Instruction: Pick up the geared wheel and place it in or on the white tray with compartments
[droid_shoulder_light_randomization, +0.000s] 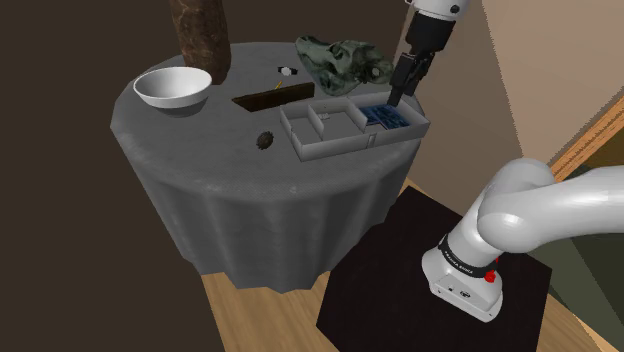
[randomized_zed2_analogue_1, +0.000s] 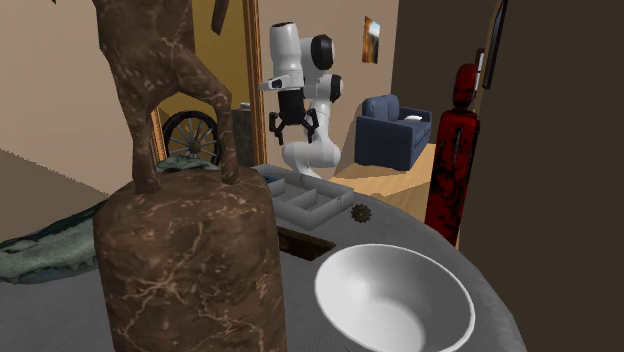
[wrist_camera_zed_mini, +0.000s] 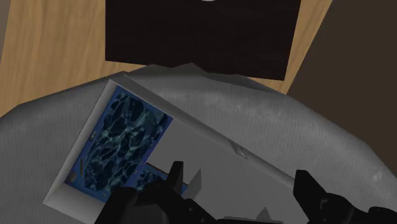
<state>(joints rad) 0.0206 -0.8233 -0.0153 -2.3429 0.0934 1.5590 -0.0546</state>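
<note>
Black end effector (droid_shoulder_light_randomization: 400, 96), fingers wide and empty, hangs above the white compartmented tray (droid_shoulder_light_randomization: 330, 147). Best centre squarely over the small dark geared wheel (droid_shoulder_light_randomization: 265, 140) beside that tray before descending.

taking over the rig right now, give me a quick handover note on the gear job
Gripper: open and empty, hanging above the end of the white compartment tray that holds a blue patterned insert.
Geared wheel: lying on the grey tablecloth, apart from the tray on the shoulder view's left, between the tray and the white bowl.
Done: nothing yet; the wheel is not grasped.
Left: move across to the wheel, grasp it, lift it, set it in a tray compartment.
</note>
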